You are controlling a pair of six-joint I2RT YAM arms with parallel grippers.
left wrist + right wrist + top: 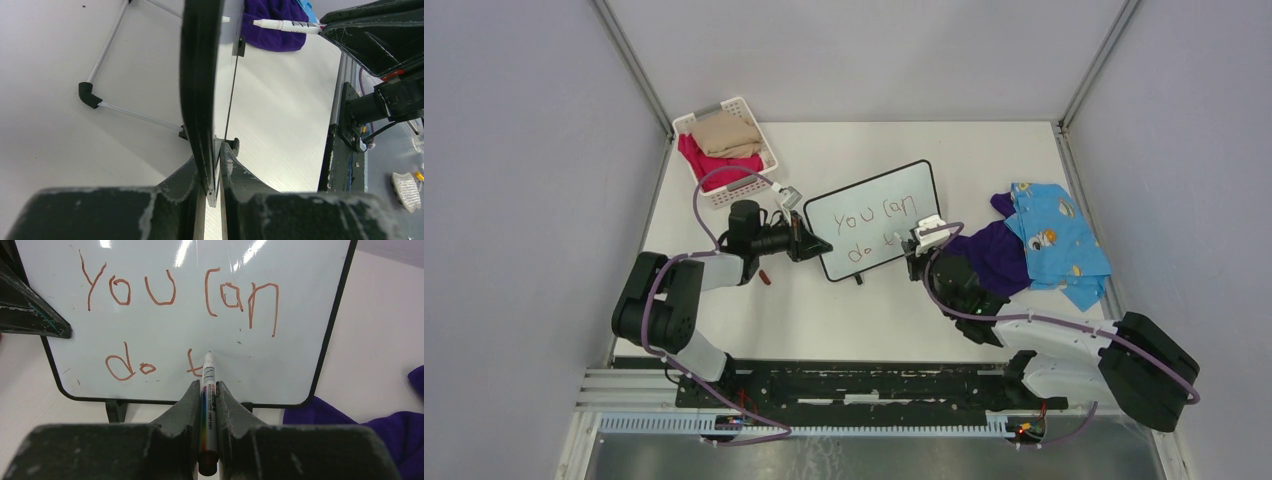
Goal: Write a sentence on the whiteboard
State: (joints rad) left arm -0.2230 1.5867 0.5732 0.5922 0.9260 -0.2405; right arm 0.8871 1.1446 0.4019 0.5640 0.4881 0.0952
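The whiteboard [874, 220] stands tilted at the table's middle, with "You can do t" on it in orange-brown ink [180, 285]. My left gripper [816, 246] is shut on the whiteboard's left edge [200, 90], which runs edge-on between the fingers in the left wrist view. My right gripper [916, 246] is shut on a white marker [207, 390]. Its tip is a little short of the board just right of the "t". The same marker [287, 25] shows in the left wrist view, pointing at the board's face.
A white slatted basket [724, 150] with beige and pink cloth stands at the back left. Purple cloth [989, 255] and a blue printed garment [1054, 240] lie to the right of the board. A small dark red object [764, 277] lies near the left arm.
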